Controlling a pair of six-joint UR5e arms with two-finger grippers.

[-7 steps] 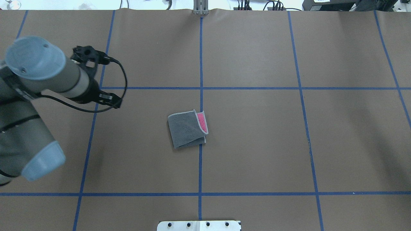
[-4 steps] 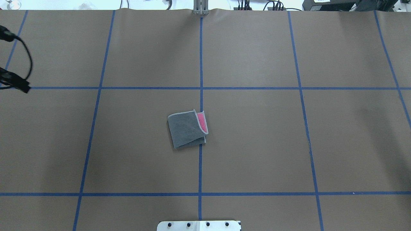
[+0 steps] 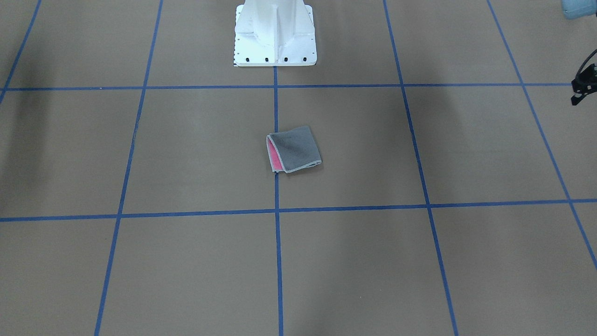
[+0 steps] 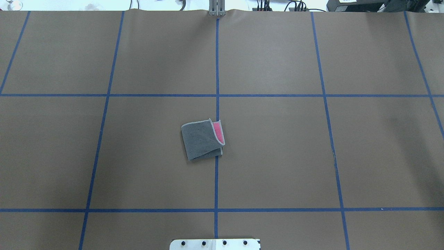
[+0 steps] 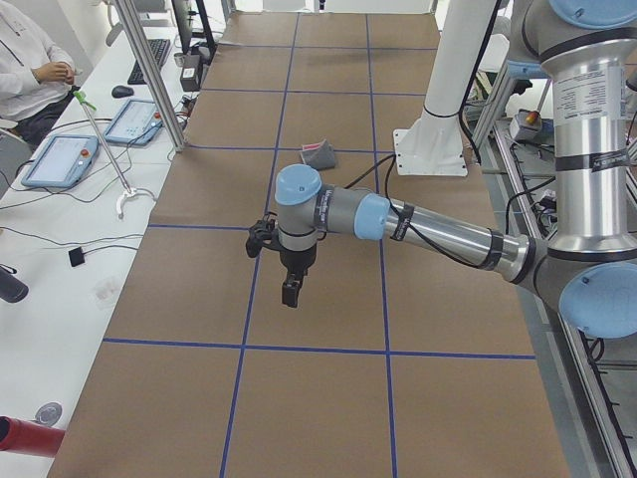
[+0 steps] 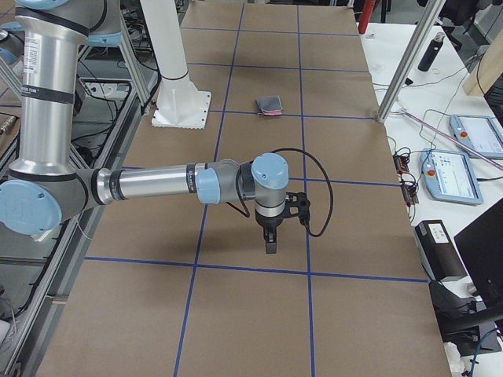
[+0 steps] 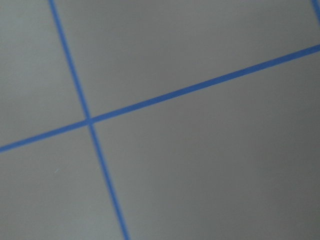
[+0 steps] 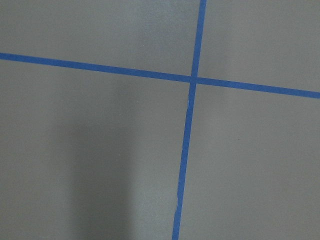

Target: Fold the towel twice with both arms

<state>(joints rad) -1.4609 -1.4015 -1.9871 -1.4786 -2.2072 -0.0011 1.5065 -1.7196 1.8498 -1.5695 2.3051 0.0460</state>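
Towel [image 4: 203,140]: folded, grey up (pink strip showing), bench [image 4: 277,163] centre. Lies between left arm [image 5: 448,239] and right arm [image 6: 149,184], well apart from both, neither clearly nearer; jaws' opening cannot be told.

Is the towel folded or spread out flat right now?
Folded. The towel lies as a small grey packet with stacked layers, a pink strip of its other side peeking out along one edge.
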